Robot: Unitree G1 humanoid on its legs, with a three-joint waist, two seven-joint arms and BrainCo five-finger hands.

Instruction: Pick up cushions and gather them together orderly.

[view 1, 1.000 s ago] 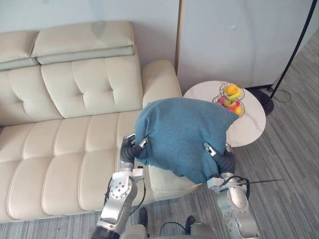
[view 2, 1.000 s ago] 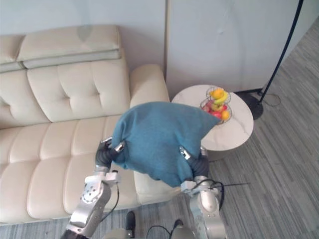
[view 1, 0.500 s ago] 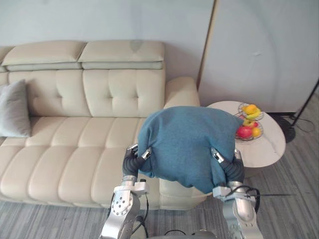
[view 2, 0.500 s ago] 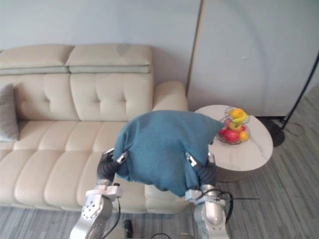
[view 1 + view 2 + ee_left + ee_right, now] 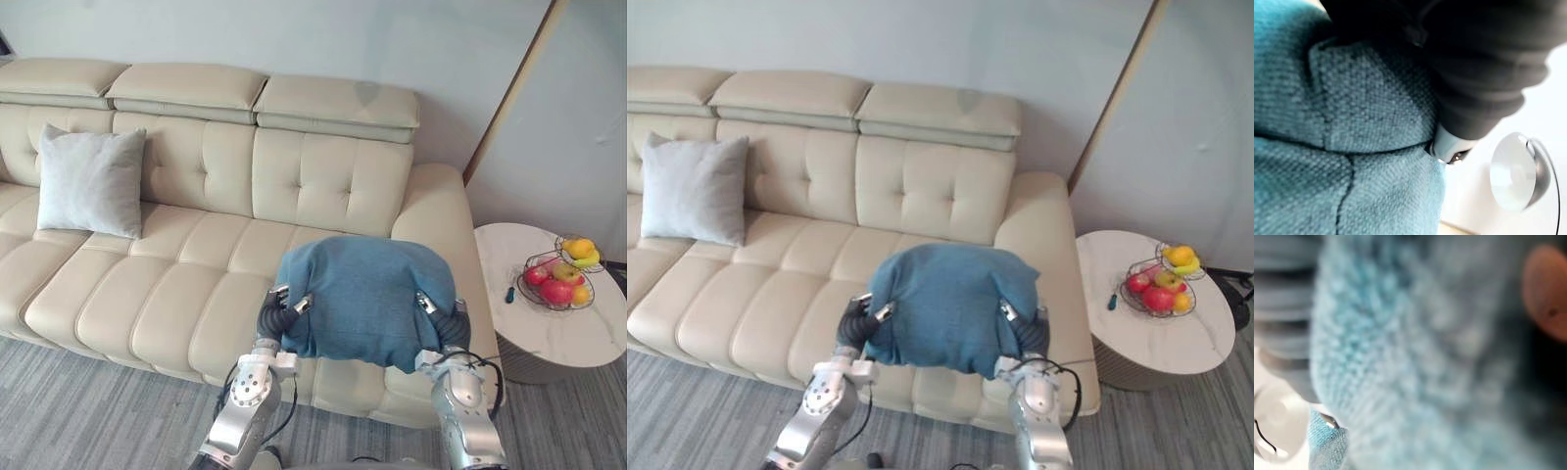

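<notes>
A teal-blue cushion [image 5: 367,294] hangs in front of me, above the sofa's right seat. It is carried between both hands. My left hand [image 5: 279,311] presses its left edge and my right hand [image 5: 446,328] its right edge, with their dark covers and silver fingertips showing. Close up, the left wrist view has the teal weave [image 5: 1352,122] against that hand's cover. A light grey cushion [image 5: 90,181] leans upright against the backrest at the far left of the cream sofa [image 5: 176,284].
A round white side table [image 5: 529,323] stands right of the sofa's armrest. On it are a wire basket of fruit [image 5: 558,279] and a small blue object [image 5: 508,293]. Grey striped floor runs along the sofa's front.
The camera has swung left, so the sofa's left end with the grey cushion has come into view. The blue cushion stays between both hands and now sits lower.
</notes>
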